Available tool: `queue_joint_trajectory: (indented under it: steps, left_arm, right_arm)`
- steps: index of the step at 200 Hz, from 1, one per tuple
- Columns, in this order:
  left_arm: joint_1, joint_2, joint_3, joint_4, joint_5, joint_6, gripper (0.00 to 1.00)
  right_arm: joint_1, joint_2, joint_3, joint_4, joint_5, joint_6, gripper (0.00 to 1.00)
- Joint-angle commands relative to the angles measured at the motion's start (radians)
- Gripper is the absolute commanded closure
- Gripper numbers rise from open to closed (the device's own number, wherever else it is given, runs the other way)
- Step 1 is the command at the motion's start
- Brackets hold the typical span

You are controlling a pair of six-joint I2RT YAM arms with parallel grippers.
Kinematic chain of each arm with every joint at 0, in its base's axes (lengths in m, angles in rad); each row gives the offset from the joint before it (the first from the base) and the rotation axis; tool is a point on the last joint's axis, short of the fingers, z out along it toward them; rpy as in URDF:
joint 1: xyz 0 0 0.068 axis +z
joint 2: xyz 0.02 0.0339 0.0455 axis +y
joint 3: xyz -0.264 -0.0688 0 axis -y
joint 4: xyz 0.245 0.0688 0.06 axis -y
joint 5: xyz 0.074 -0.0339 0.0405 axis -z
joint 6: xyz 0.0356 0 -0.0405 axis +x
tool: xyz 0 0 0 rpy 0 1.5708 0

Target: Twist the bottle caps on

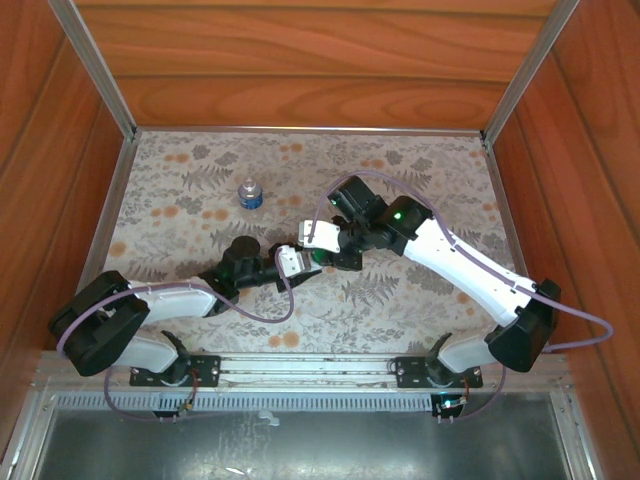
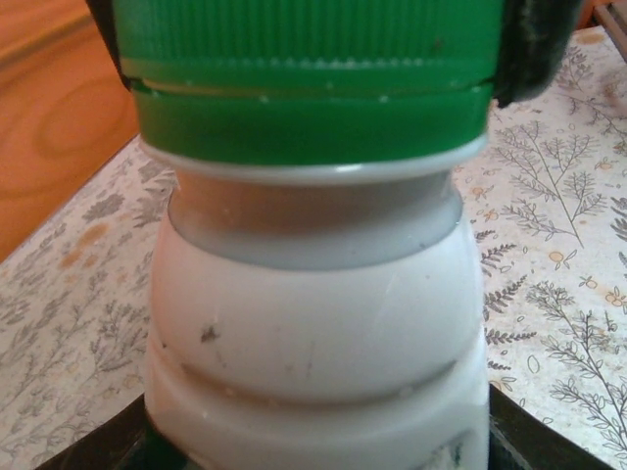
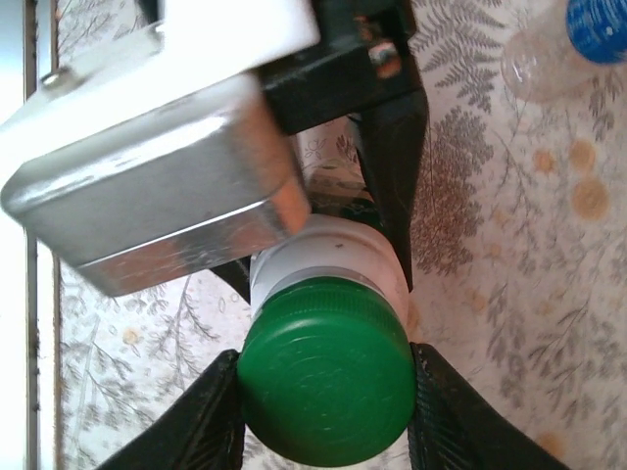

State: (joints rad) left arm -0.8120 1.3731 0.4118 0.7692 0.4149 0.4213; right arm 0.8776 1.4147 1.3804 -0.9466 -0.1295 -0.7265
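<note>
Top external view: I see a table under a pale cloth printed with grey ferns and orange blossoms, lying flat from edge to edge.
Room: reddish wooden walls close the table in on the far side and on both flanks.
Frame: bare metal posts rise slanting from the two far corners, and a metal rail along the near edge carries both arm bases.
Left pincer: closed low on the body of the opaque white plastic bottle, near the middle of the table. I cannot tell from here whether the bottle stands on the cloth or is held up off it.
Right pincer: its two black fingers press against opposite sides of the dark green round plastic screw cap, so it is gripping that cap.
Green cap: it sits on the white bottle's neck, its lower ring just above a white collar. How far it is threaded down I cannot tell.
Short clear plastic bottle: upright on the cloth, left of centre and farther back, well apart from both pincers.
Small blue round plastic cap: on top of the clear bottle.
Left wrist view: the wooden wall meets the cloth's edge just behind the white bottle.
</note>
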Motion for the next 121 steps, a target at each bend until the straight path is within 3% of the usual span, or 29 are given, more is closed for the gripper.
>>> queue_joint_trajectory:
  steps: [1,28,64,121]
  left_arm:
    - [-0.009,-0.005,0.001,0.019,0.019,0.017,0.49]
    - [-0.009,-0.005,0.001,0.021,0.018,0.017,0.48]
    - [-0.009,-0.008,-0.006,0.019,0.011,0.018,0.48]
    - [-0.008,-0.003,-0.008,0.019,-0.004,0.025,0.48]
  right_arm:
    - [0.010,-0.010,-0.006,0.002,-0.045,-0.001,0.70]
    - [0.014,-0.019,-0.008,0.002,-0.071,0.004,0.52]
    - [0.014,-0.045,-0.012,0.023,-0.043,0.040,0.49]
    - [0.018,-0.062,-0.030,0.028,-0.096,0.120,0.39]
